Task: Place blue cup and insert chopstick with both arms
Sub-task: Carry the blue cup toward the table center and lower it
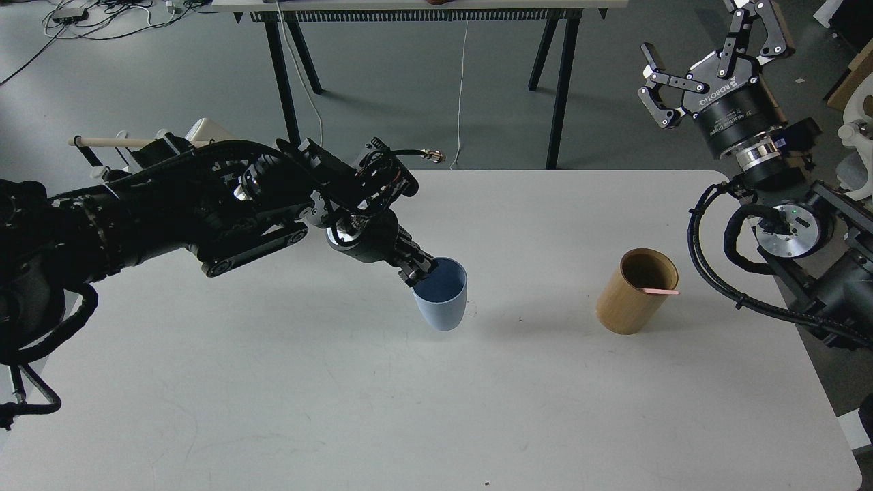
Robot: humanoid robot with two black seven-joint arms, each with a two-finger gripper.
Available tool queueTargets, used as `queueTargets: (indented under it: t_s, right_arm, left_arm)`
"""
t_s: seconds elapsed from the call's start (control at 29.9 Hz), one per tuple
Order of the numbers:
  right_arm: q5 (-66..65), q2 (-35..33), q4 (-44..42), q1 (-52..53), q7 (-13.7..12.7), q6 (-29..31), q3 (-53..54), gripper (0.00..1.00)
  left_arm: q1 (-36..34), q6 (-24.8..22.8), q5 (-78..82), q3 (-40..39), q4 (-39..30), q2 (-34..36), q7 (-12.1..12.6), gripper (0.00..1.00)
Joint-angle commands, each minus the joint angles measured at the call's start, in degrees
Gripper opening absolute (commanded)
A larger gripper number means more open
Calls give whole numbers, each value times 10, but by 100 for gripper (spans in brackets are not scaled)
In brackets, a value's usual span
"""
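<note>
The pale blue cup [442, 296] is held nearly upright above the middle of the white table [436, 409], mouth up. My left gripper [417, 271] is shut on the cup's left rim, the arm stretching in from the left. Only the pink tip of the chopstick [660, 291] shows, poking over the rim of the tan bamboo cylinder [634, 292] at the right. My right gripper [709, 51] is raised high at the upper right, beyond the table's far edge, open and empty.
A black wire rack with a pale wooden rod [112, 142] and white mugs sits at the table's far left, mostly hidden behind my left arm. A black-legged table [423, 13] stands beyond. A white chair [856, 136] is off the right edge.
</note>
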Motion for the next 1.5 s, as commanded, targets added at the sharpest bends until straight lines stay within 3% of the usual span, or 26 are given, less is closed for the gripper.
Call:
queueTargets:
  t_s: [0.0, 0.47, 1.47]
  right_arm:
    - [0, -6, 0, -2, 0, 0, 1, 99]
    - [0, -8, -4, -2, 0, 0, 1, 99]
    - [0, -8, -4, -10, 0, 0, 2, 99]
  left_arm:
    - [-11, -1, 3, 10, 17, -25, 0, 2]
    - [-4, 8, 4, 28, 47, -55, 0, 3]
    - [18, 6, -5, 21, 42, -54, 0, 11]
